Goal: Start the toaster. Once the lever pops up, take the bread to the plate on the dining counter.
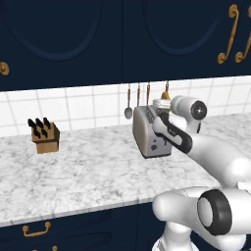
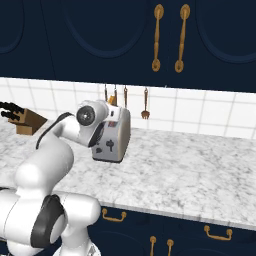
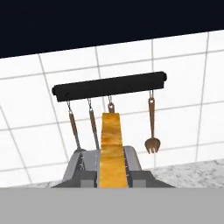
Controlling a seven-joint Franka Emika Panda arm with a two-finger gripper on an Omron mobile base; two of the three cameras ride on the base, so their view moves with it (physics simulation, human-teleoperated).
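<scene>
Golden-brown bread (image 3: 111, 151) is standing on edge between the claw (image 3: 113, 179) tips, which are pinching it narrowly just above the silver toaster (image 1: 149, 132). That toaster is sitting on the speckled marble bench (image 1: 83, 171), well right of a wooden knife block (image 1: 45, 137), under a utensil rail (image 3: 109, 85).

A small wooden knife block (image 1: 45, 137) with black handles sticking out sits on the speckled counter (image 1: 88, 171), far to the left by the white tiled wall (image 1: 83, 105). A black rail (image 3: 109, 85) is fixed to the tiles. A spoon (image 1: 128, 112) and a wooden fork (image 3: 151, 142) hang from it. Dark blue cupboards (image 2: 100, 35) above have gold handles (image 2: 158, 37). Drawers under the counter have gold handles (image 1: 36, 229) too.
</scene>
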